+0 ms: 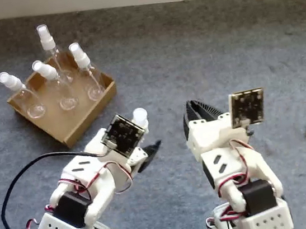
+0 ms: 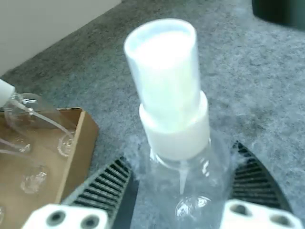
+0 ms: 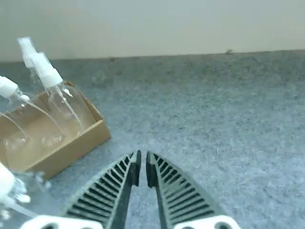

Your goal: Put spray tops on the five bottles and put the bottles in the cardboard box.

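Clear plastic, the capped fifth bottle (image 2: 174, 119) sat clamped in the left tool (image 2: 181, 186) near the cardboard box (image 1: 89, 120), where careless lowering might topple the four bottles (image 1: 64, 95) inside; the right tool (image 3: 142, 168) was closed, empty.

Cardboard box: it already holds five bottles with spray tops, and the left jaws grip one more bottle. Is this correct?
Not quite: the cardboard box holds four bottles, not five, as the high view shows. The left jaws do grip one more bottle.
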